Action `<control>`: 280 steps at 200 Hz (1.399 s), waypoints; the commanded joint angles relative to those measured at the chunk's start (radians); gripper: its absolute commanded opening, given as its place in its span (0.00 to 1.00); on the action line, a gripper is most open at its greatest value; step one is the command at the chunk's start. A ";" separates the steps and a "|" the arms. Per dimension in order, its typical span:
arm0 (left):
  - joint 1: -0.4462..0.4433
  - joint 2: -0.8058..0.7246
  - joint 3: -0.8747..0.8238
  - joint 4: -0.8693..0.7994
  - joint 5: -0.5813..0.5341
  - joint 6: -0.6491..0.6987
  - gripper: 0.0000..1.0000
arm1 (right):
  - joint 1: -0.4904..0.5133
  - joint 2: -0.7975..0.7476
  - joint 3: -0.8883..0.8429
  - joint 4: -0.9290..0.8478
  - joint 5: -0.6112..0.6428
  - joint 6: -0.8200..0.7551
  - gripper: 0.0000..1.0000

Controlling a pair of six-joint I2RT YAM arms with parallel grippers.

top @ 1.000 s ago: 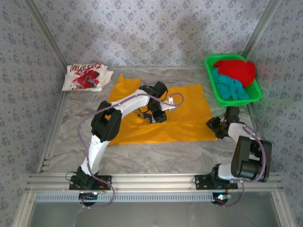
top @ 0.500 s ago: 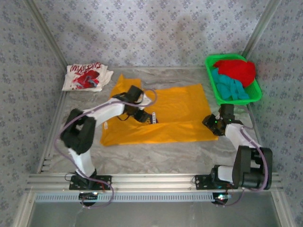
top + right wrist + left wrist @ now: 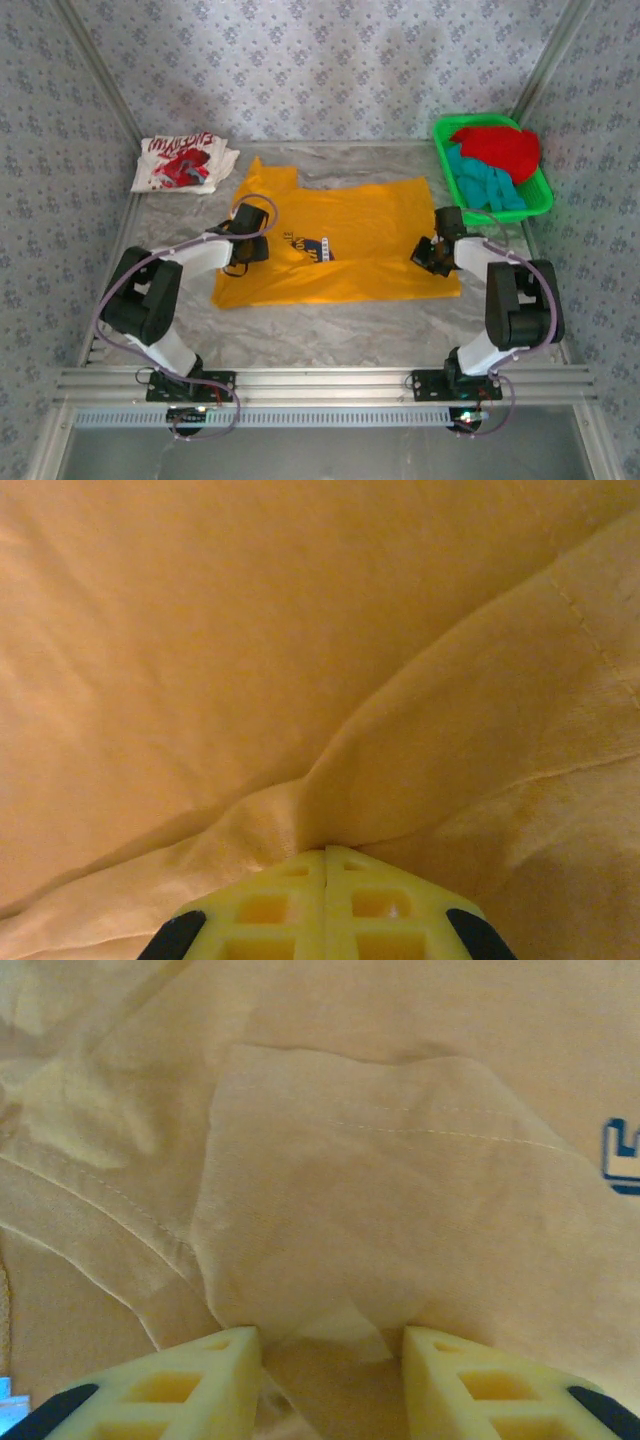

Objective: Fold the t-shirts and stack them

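Grippers at yellow t-shirt (image 3: 370, 215) either side of blue print (image 3: 318, 248).
We note right gripper (image 3: 326, 852) pinching a thin ridge, left gripper (image 3: 328, 1335) half-open: cloth may slip.

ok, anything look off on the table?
Nothing spilled or damaged. The yellow-orange t-shirt lies askew and not flat: one sleeve juts toward the back left, and cloth is ridged up at the right gripper, shut on a fold, and at the left gripper, whose jaws straddle another. The white tee sits folded.
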 commanded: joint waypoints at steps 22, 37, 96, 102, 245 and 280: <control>0.049 0.043 -0.028 0.041 -0.006 -0.094 0.41 | -0.046 -0.039 -0.097 0.051 -0.034 0.135 0.00; 0.053 0.035 -0.052 0.031 0.010 -0.108 0.41 | -0.060 -0.099 -0.147 0.042 -0.022 0.158 0.00; -0.014 -0.102 -0.208 -0.011 0.032 -0.193 0.41 | -0.074 -0.381 -0.367 -0.035 -0.078 0.291 0.01; -0.037 -0.116 -0.211 -0.024 0.024 -0.197 0.41 | -0.075 -0.413 -0.381 -0.045 -0.077 0.293 0.01; 0.148 0.387 0.961 -0.279 0.192 0.379 0.60 | -0.068 -0.118 0.234 -0.062 -0.103 -0.065 0.27; 0.180 0.743 1.483 -0.518 0.206 0.392 0.63 | -0.072 -0.091 0.280 -0.055 -0.103 -0.091 0.29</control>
